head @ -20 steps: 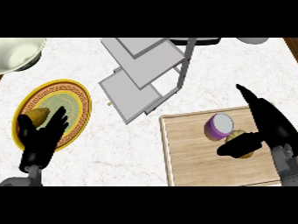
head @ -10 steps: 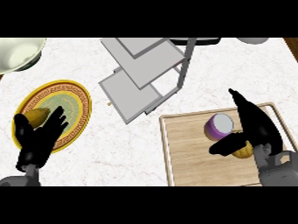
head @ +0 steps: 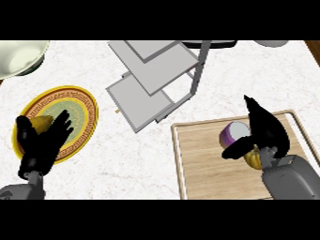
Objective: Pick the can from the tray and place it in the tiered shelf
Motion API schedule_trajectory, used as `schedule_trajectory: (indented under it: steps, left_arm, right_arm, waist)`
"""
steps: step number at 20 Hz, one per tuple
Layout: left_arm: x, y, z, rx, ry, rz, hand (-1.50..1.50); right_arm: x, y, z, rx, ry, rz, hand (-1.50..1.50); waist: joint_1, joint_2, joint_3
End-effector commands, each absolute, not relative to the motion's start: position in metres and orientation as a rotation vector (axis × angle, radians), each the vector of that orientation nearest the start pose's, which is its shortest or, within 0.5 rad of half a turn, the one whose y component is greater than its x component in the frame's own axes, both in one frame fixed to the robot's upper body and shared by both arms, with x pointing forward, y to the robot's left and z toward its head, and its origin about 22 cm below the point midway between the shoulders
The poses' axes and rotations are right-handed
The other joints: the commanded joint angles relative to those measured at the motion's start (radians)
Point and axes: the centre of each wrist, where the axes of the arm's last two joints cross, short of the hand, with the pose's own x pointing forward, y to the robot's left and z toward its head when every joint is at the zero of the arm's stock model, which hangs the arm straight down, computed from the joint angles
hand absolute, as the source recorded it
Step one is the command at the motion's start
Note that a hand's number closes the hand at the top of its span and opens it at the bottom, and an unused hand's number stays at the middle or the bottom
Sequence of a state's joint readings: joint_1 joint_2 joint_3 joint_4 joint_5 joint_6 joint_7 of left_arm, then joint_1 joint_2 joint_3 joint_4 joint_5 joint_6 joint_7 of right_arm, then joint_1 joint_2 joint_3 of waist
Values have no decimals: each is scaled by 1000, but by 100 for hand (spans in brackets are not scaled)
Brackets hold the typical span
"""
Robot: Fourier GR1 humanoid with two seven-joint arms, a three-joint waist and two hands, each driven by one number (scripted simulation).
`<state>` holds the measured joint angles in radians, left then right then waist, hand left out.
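Observation:
The can (head: 231, 134), purple with a pale top, lies tilted on the wooden tray (head: 204, 178) at the right. My right hand (head: 265, 135) is open directly to its right. Its straight fingers reach up past the can and its thumb (head: 234, 151) sticks out just below it, so the can sits in the crook between them. The hand partly hides a yellow-brown object (head: 252, 159) on the tray. The grey tiered shelf (head: 155, 82) stands at the upper middle of the counter, left of and beyond the tray. My left hand (head: 41, 145) rests open, fingers up, at the lower left.
A yellow patterned plate (head: 76, 115) lies under my left hand, with a yellow item (head: 41, 123) on it. A pale bowl (head: 10, 58) sits at the far left corner. Dark and white dishes (head: 273, 43) show at the far edge.
My right hand has slid left across the tray, closing in on the can until its thumb lies under it. The left hand has barely moved.

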<state>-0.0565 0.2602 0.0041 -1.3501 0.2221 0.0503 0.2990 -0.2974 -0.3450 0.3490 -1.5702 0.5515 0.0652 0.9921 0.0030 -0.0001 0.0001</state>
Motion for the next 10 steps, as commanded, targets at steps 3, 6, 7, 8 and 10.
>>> schedule_trajectory:
  steps: [3,6,7,8,10]
  left_arm:
    - [247,286,-35,89,-1120,37,0]
    - [239,298,-41,85,-1121,53,0]
    - [253,296,-17,111,-1111,44,0]
    - [239,295,-28,87,-1115,59,0]
    - [235,301,-6,74,-1141,54,0]
  right_arm:
    - [297,-208,55,-843,-842,670,-150]
    - [294,-200,48,-813,-873,650,-150]
    - [300,-194,34,-816,-854,673,-150]
    - [284,-196,23,-829,-886,658,-150]
    - [307,-223,23,-822,-881,660,-150]
  waist:
    - [-1,0,0]
    - [-1,0,0]
    - [1,0,0]
    - [0,0,0]
    - [6,0,0]
